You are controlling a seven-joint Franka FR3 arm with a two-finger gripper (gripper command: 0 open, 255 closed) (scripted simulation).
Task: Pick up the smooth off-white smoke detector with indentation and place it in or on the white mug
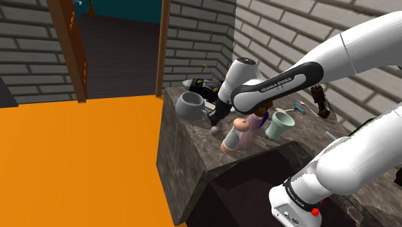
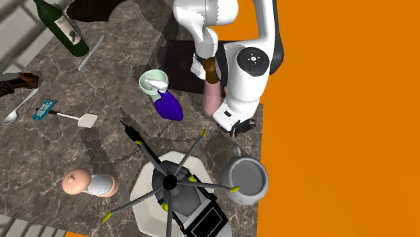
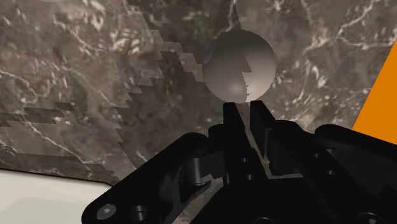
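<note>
The arm [image 1: 277, 84] seemingly reads "FRANKA EMIKA".

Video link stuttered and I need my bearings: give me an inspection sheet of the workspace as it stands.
Surface: dark marbled counter, crowded.
Job's things: pale round smoke detector sits right at the tool's tip, near the counter edge; grey-white mug stands open side up, apart from it.
Clutter: green bottle, mint cup, purple item, spatula, spoon, rotor-bladed model.
Tool: black tool pointed at the detector, low over the counter; grip cannot be judged.
Cables: nothing seen.
Surroundings: orange floor, grey brick walls.
</note>
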